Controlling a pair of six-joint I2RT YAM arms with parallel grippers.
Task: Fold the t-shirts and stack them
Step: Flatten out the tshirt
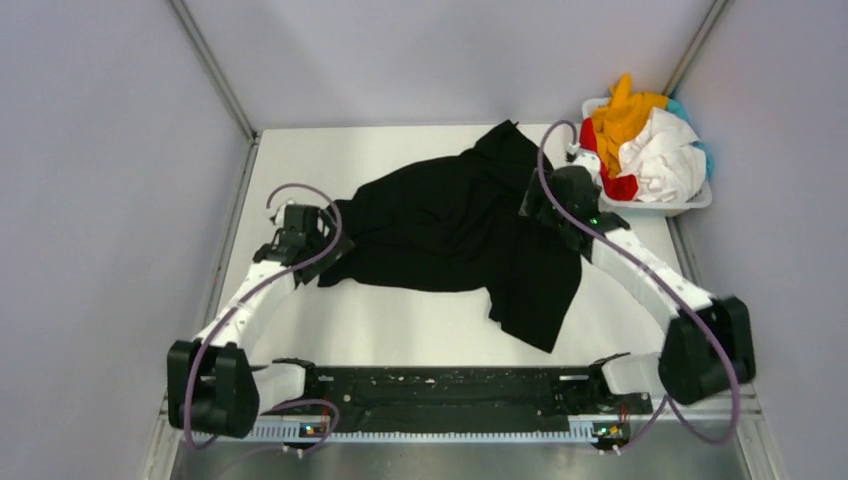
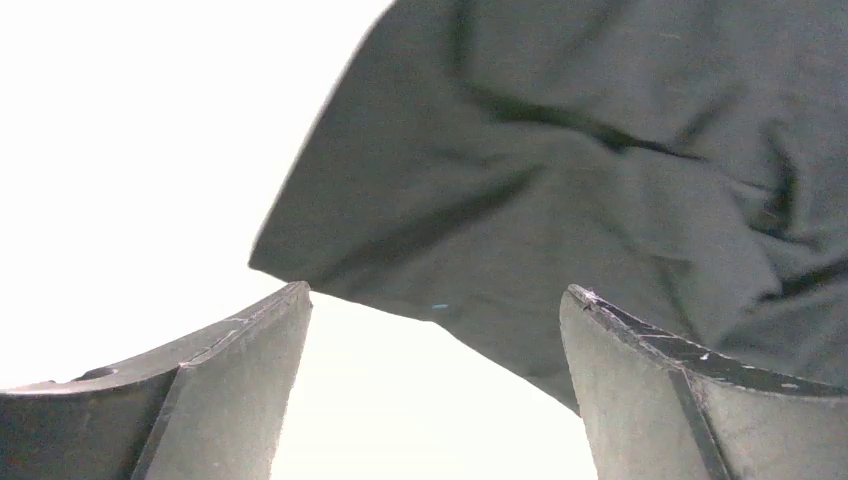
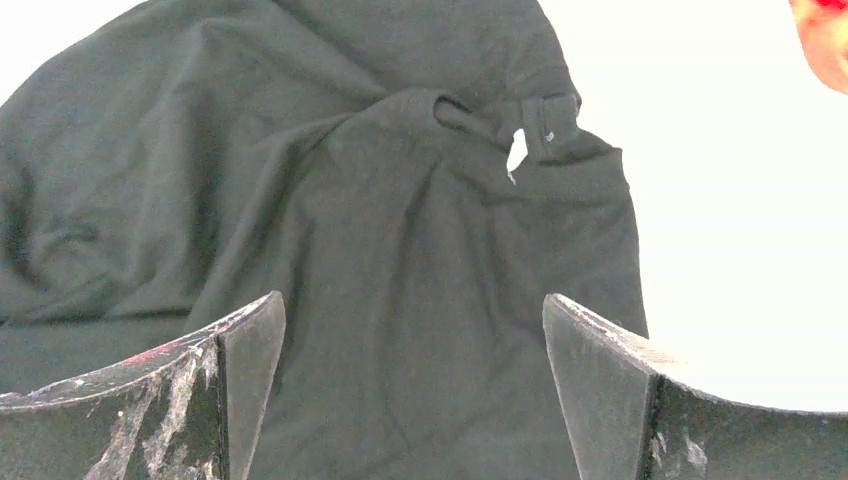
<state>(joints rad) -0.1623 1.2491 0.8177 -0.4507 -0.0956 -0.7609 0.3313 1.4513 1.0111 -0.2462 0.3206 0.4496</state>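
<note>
- The white counter (image 1: 400, 330), smooth and matte, carries a single garment at its middle.
- A large black t-shirt (image 1: 450, 225) sprawls crumpled across the counter, one tail trailing toward the near right. The soft, limp knit looks light and likely to sag and bunch when lifted. It probably wants two grips well apart on a hem or shoulder seam, not one pinch mid-panel.
- A white plastic basket (image 1: 690, 205) at the far right corner holds a heap of coloured t-shirts (image 1: 645, 150) in orange-yellow, white, red and teal, rumpled and rising above the rim.
- The right hand (image 3: 415, 305), fingers parted and gripping nothing, hangs above the shirt's right side. A stitched band shows among the folds there, whether collar or cuff cannot be told.
- The left hand (image 2: 435, 300), likewise released, is poised at the shirt's left edge, with the cloth's border framed between its dark, scuffed fingers (image 2: 230, 380).
</note>
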